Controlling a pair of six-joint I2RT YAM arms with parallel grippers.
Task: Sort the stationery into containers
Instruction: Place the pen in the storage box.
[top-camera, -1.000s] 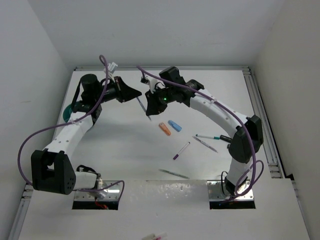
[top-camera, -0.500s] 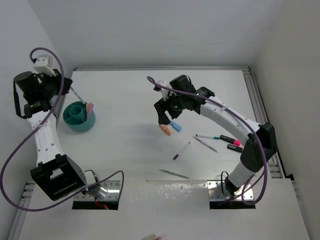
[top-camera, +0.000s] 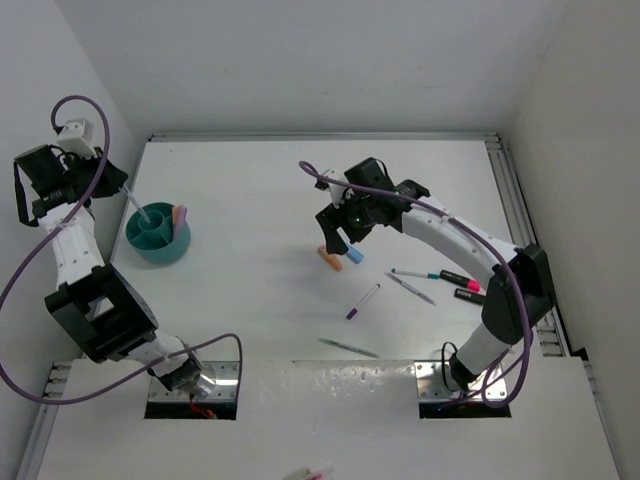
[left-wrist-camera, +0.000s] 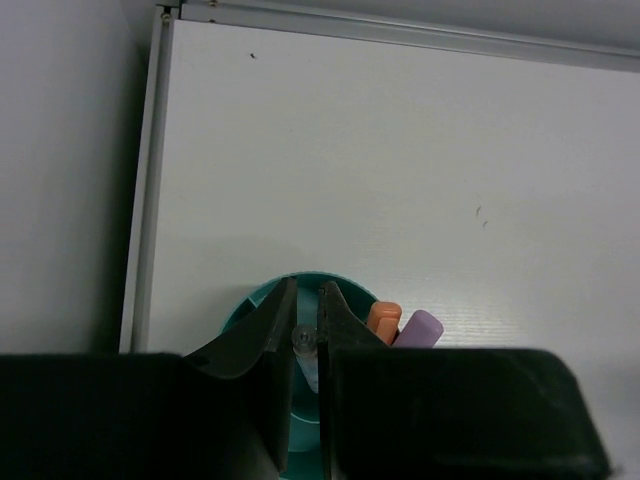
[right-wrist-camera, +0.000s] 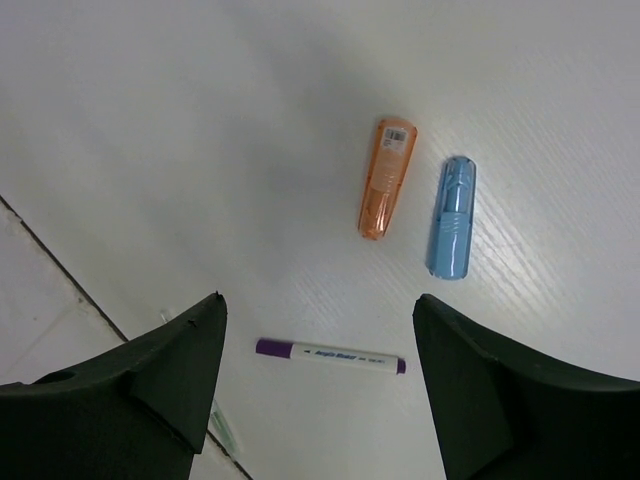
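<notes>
The left fingers (left-wrist-camera: 280, 330) are pressed together on the end of a thin grey pen (left-wrist-camera: 303, 340), holding it over the teal cup (left-wrist-camera: 350, 288), which sits directly under the fingertips. Just right of those fingers, an orange highlighter tip (left-wrist-camera: 382, 318) and a lilac highlighter tip (left-wrist-camera: 420, 328) stick up out of the cup.

The right fingers (right-wrist-camera: 185, 365) are spread wide and hold nothing, hanging above the bench (right-wrist-camera: 150, 120). Beyond their tips, toward the right finger, an orange highlighter (right-wrist-camera: 386, 178) and a blue highlighter (right-wrist-camera: 452, 217) lie side by side, close but apart. A purple pen (right-wrist-camera: 330, 353) lies flat between the two fingers.
</notes>
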